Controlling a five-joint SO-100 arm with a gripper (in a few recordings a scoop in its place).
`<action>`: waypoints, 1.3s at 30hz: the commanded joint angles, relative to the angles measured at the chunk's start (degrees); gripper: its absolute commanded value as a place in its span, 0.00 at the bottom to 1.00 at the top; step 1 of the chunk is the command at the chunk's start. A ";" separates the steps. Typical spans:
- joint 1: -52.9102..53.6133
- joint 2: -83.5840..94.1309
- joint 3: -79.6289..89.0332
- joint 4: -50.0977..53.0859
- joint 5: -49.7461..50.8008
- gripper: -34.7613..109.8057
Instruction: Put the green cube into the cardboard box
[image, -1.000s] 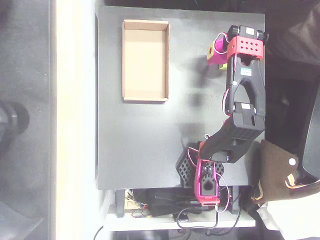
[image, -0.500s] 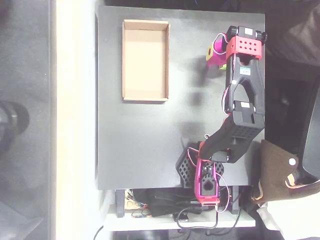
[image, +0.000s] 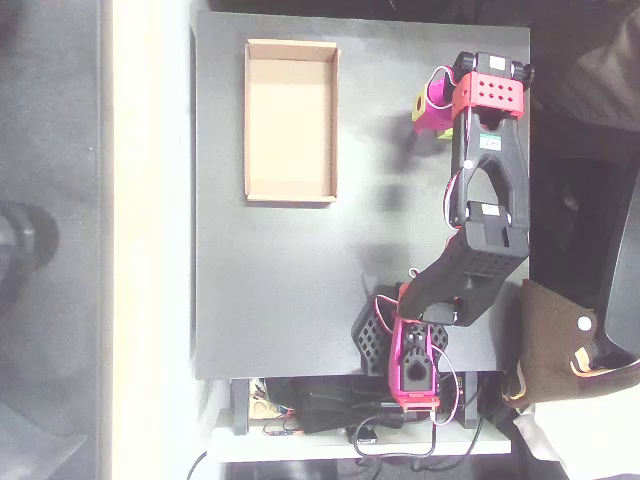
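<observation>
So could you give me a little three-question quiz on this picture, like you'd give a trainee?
1. True or false: the box already holds the cube.
2. Multiple choice: in the overhead view, the gripper is (A) over the box, (B) right of the box, near the table's top right, (C) at the bottom edge by the cables.
3. Fill in: the sliver of cube that shows peeks out just below the ____.

Key: 1 false, the box floor is bare. 2 B. 3 gripper; whether its jaws are closed on the cube cannot be told from above.
</observation>
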 joint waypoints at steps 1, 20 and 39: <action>1.05 0.97 -1.05 0.26 0.62 0.46; 2.64 2.37 -1.05 0.26 1.14 0.30; 1.67 27.77 -1.05 0.26 0.53 0.30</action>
